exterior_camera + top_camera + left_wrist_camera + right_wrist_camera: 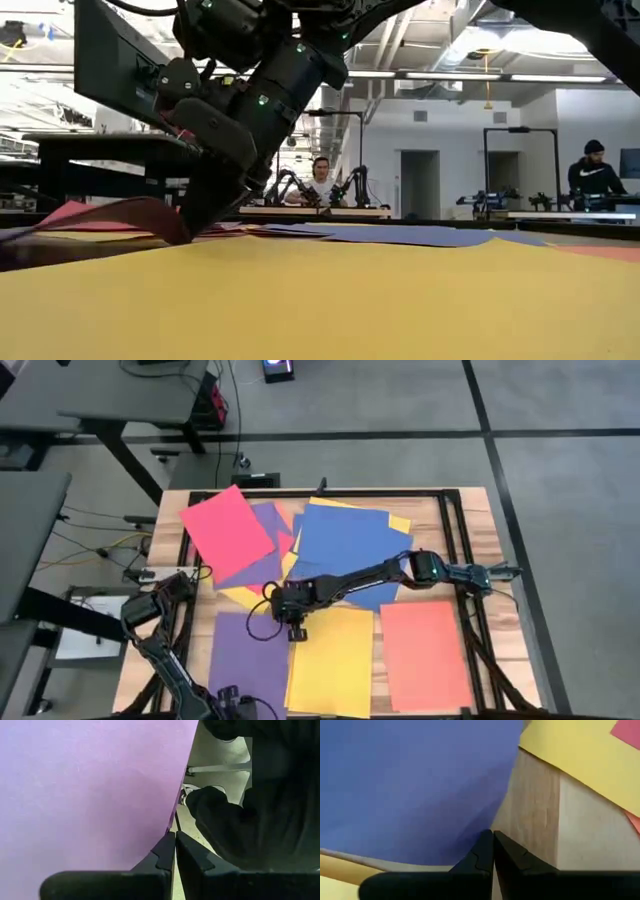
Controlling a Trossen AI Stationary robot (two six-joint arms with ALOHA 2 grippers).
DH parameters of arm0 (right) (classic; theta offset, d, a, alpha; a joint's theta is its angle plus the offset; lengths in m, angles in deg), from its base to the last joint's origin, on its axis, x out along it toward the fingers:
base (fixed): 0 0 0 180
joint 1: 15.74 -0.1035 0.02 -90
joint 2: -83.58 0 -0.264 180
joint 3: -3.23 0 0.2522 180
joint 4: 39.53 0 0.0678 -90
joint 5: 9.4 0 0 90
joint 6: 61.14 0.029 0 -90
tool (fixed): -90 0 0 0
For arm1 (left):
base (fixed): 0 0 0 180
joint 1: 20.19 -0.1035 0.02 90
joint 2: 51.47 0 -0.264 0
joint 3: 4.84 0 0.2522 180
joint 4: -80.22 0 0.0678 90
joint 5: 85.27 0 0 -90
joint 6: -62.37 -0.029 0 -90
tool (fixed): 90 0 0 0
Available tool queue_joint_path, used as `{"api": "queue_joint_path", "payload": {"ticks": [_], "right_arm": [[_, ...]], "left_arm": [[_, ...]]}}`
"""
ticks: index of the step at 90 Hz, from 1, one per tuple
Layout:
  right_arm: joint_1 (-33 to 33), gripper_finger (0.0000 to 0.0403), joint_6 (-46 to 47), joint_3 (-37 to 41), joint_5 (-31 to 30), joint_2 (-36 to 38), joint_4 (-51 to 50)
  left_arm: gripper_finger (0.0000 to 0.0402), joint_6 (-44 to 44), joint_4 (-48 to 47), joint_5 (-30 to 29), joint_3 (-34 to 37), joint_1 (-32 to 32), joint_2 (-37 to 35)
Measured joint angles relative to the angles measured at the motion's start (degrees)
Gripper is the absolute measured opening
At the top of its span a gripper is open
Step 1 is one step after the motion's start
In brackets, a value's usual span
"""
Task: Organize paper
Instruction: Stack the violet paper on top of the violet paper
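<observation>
Right gripper: jaws pressed together, apparently pinching a purple sheet edge. Left gripper: jaws pressed together beside a purple sheet. Risk: dragging disturbs the overlapping pile, or the thin sheet slips free.

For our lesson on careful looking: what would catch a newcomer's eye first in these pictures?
Bright paper covers the table: a red sheet and a blue sheet top a loose pile at the far side, while purple, yellow and orange sheets lie side by side at the near edge. The right gripper reaches across to the table's middle, fingers shut. The left gripper, also shut, waits at the near left.
</observation>
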Motion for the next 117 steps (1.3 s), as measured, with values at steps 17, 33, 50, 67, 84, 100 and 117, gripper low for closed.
{"api": "queue_joint_path", "payload": {"ticks": [17,33,50,67,84,100,117], "right_arm": [[0.8,0.0000,-0.2,-0.1,-0.4,0.8,0.0],[0.8,0.0000,-0.9,-2.3,-0.6,1.9,-1.0],[-0.2,0.0000,-2.2,-4.8,-0.6,1.9,-2.2],[-0.2,0.0000,-3.3,-5.8,-0.7,2.0,-3.5],[0.5,0.0000,-3.0,-4.4,-0.8,2.0,-5.1],[1.4,0.0000,-2.4,-4.4,-0.9,1.9,-7.1],[1.9,0.0000,-3.4,-4.4,-1.0,3.3,-8.0]], "left_arm": [[0.0000,0.1,0.8,0.5,0.0,0.0,0.0],[0.0000,-0.1,-0.3,0.8,-2.3,-0.1,0.0],[0.0000,1.3,-10.3,0.5,-7.9,0.0,-0.6],[0.0000,3.6,-18.0,-1.1,-12.1,0.5,-0.8],[0.0000,4.5,-16.8,-0.1,-12.1,0.6,-0.7],[0.0000,4.3,-17.2,-0.1,-12.1,0.6,-0.7],[0.0000,3.4,-18.7,-1.0,-12.1,0.5,-1.0]]}}
